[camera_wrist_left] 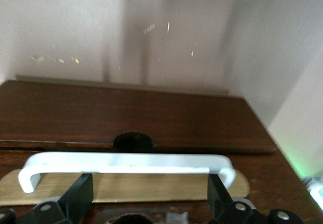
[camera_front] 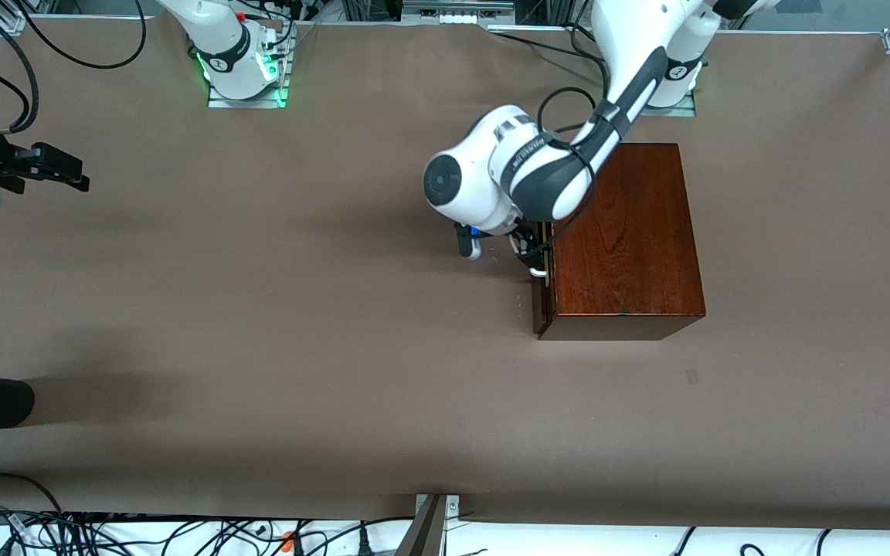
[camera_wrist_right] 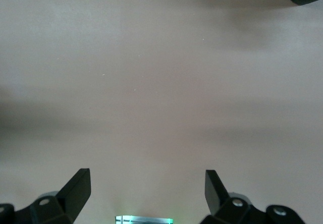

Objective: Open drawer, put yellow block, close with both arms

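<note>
Nearest the front cam the brown worktop [camera_front: 337,371] is just bare paper. Further up, the mahogany box [camera_front: 626,232] sits toward the left arm's end, w/ the drawer [camera_front: 542,301] front facing 9 o'clock in the front view, looks pushed in or nearly so. Left claw [camera_wrist_left: 146,204] is right at the drawer front, fingers [camera_wrist_left: 81,193] spread wide, one each side under the white handle [camera_wrist_left: 126,164], not clamped on it as far as I can see. In the left wrist view the handle bar runs across between the finger tips, brass-ish plate [camera_wrist_left: 151,187] under it. Right claw [camera_front: 55,171] waits up at approx 10 o'clock in the front view, over the right arm's end of the worktop, wide open, holding nothing. Yellow block: can't spot it in any view.
</note>
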